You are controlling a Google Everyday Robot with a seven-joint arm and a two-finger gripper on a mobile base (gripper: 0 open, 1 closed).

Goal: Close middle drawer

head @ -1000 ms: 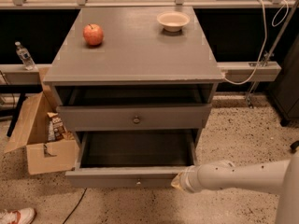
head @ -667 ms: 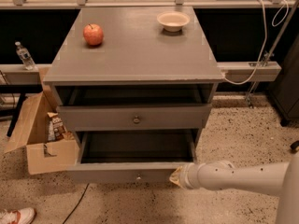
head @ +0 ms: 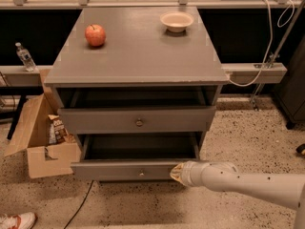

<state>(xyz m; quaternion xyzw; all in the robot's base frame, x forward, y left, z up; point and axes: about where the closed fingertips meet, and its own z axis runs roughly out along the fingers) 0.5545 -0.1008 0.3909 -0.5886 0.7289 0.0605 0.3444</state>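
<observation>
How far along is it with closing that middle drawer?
Nothing finished yet: the middle drawer stands pulled out, its dark inside showing. In hand: the end effector is at the right part of its front panel, placed to push. Left: slide it in flush with the cabinet.

The gripper (head: pixel 177 172) at the open middle drawer (head: pixel 124 170).
It lies at the drawer front's 3 o'clock end; an apple (head: pixel 95 35) and a bowl (head: pixel 177 21) sit on the desk (head: pixel 138 56).

The arm (head: pixel 248 182) is a smooth off-white tube dotted with small dark screw holes, ending in a thicker ringed collar (head: pixel 191 174). Its hand (head: pixel 176 172), pale with a tan tip, sits against the middle drawer's (head: pixel 109 170) front, right end.
</observation>
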